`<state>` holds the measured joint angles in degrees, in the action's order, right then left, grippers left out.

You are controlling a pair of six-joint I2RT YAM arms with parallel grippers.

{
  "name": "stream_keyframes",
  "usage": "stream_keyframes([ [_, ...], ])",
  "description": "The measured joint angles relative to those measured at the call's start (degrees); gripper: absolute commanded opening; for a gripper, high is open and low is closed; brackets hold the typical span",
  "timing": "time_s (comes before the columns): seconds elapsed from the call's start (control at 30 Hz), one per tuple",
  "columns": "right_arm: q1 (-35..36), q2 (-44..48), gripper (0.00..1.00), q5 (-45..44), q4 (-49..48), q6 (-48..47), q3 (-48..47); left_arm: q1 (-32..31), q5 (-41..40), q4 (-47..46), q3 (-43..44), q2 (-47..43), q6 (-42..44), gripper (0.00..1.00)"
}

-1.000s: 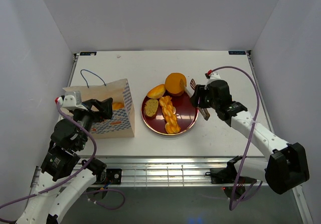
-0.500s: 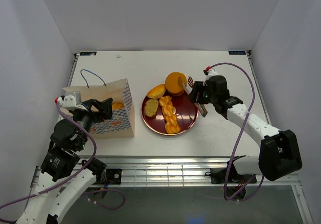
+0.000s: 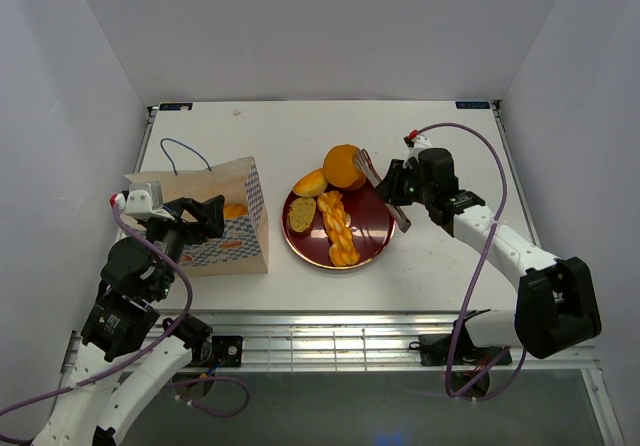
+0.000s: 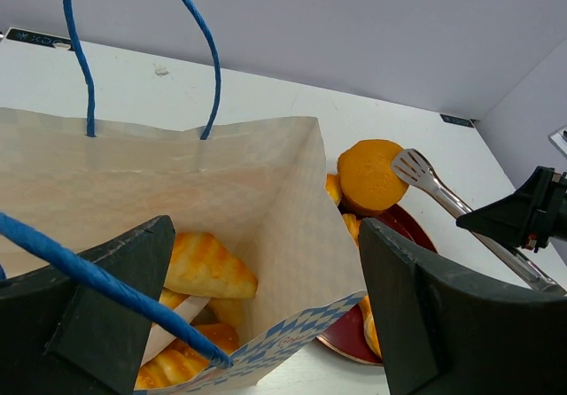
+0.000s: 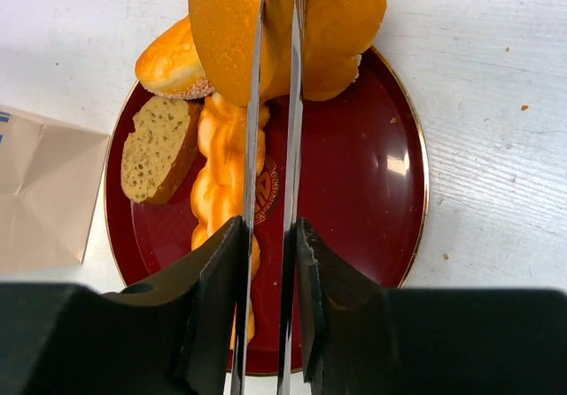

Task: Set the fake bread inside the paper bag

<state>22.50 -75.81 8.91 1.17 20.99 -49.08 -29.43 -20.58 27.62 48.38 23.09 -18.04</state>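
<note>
The paper bag (image 3: 212,222) stands open at the left, with several golden bread pieces (image 4: 205,267) inside. My left gripper (image 3: 196,216) is open, its jaws either side of the bag's near wall (image 4: 266,209). My right gripper (image 3: 398,188) is shut on metal tongs (image 5: 270,147), whose tips clasp the round bun (image 5: 292,23) at the far edge of the dark red plate (image 3: 376,232). A braided stick (image 3: 338,228), a brown slice (image 3: 301,214) and a small oval bun (image 3: 312,182) lie on the plate.
The bag's blue cord handle (image 4: 142,50) loops up at the far side, and another cord crosses my left finger (image 4: 97,280). White walls close in the table on three sides. A metal rail runs along the near edge (image 3: 330,341).
My right gripper has moved left and farther away with the tongs, whose tips now reach the round bun. The bun has shifted slightly left. The left arm has not moved.
</note>
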Motion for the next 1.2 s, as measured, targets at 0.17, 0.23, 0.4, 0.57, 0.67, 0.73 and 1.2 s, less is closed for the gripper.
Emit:
stream_keyframes([
  [0.17, 0.00, 1.14, 0.18, 1.09, 0.22, 0.02, -0.02, 0.00, 0.00, 0.46, 0.00, 0.00, 0.00, 0.95],
  [0.23, 0.00, 2.45, 0.15, 1.42, 0.98, 0.00, -0.28, 0.00, 0.02, 0.63, 0.04, 0.00, 0.00, 0.95],
  [0.4, 0.00, 6.60, 0.14, 2.38, 4.13, -0.31, -2.60, 0.00, 0.04, 0.94, 0.24, 0.11, -0.07, 0.95],
  [0.57, 0.00, 11.72, 0.11, 3.91, 6.69, -0.57, -5.55, 0.00, 0.26, 1.73, 0.98, 0.11, -0.70, 0.95],
  [0.67, 0.00, 14.75, 0.11, 5.70, 7.45, -0.59, -7.15, 0.00, 0.42, 2.10, 1.49, 0.09, -1.29, 0.95],
  [0.73, 0.02, 16.61, 0.11, 7.69, 7.65, -0.57, -8.02, 0.00, 0.48, 2.47, 1.81, 0.09, -1.70, 0.95],
  [1.2, 14.14, 17.22, 0.13, 15.30, 6.62, -0.42, -19.71, 0.00, 1.27, 3.32, 3.17, -0.09, -4.96, 0.95],
])
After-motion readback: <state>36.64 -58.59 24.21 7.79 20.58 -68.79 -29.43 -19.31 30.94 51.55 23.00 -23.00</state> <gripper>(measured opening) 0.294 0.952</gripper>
